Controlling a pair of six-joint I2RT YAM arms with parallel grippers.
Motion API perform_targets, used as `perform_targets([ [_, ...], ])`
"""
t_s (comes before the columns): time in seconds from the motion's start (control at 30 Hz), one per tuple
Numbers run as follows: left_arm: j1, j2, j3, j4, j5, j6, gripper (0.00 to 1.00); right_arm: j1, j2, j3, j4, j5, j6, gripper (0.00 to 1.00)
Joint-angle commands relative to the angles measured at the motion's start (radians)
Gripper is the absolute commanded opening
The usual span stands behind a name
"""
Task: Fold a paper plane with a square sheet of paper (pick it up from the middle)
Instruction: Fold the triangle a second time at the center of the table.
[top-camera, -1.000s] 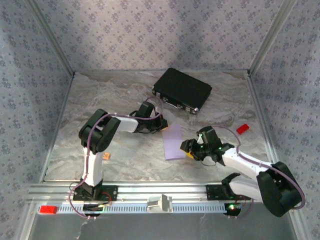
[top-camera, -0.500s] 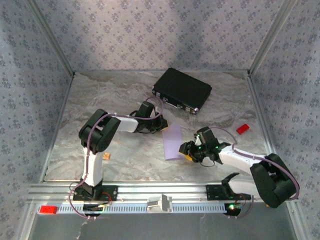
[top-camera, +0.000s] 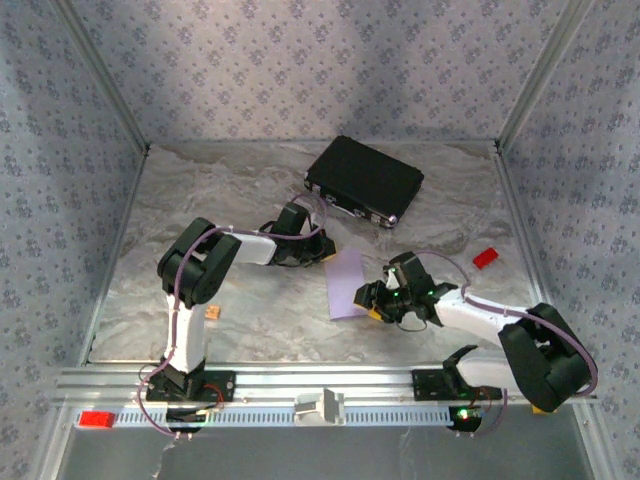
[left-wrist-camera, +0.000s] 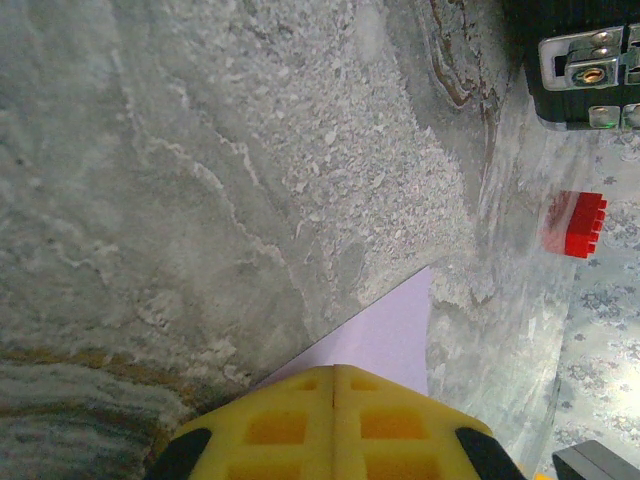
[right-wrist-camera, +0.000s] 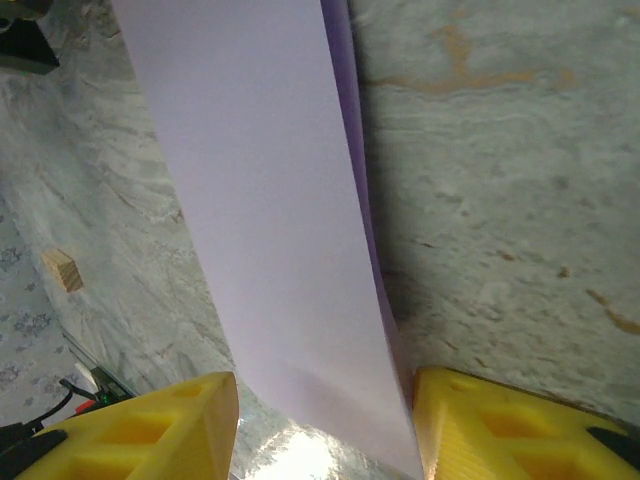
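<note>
The right gripper (top-camera: 372, 300) has slid in leftward, so its parted yellow fingers now straddle the right edge of the thin pale lilac square sheet of paper (top-camera: 346, 283) lying mid-table, likely ready to fold. The left gripper (left-wrist-camera: 334, 400), clenched shut, rests on its far corner. There is one sheet, one black rectangular case (top-camera: 365, 180), one tan block (top-camera: 213, 313) and one red brick (top-camera: 485, 257).

My paper (top-camera: 345, 285) is pale lilac, folded double into a narrow strip, lying on my side of the case (top-camera: 365, 182).

Lilac paper (top-camera: 345, 283), blk case (top-camera: 364, 181), red brick (top-camera: 485, 257), grey marbled table (top-camera: 200, 195).
</note>
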Motion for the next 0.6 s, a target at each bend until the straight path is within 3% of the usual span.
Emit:
perform_targets([
  [0.0, -0.005, 0.055, -0.011, -0.098, -0.01, 0.009, 0.0, 0.003, 0.007, 0.046, -0.008, -0.009, -0.037, 0.5],
  [0.57, -0.004, 0.05, -0.01, -0.109, -0.014, 0.015, 0.0, -0.027, -0.046, 0.074, -0.082, -0.056, -0.057, 0.48],
])
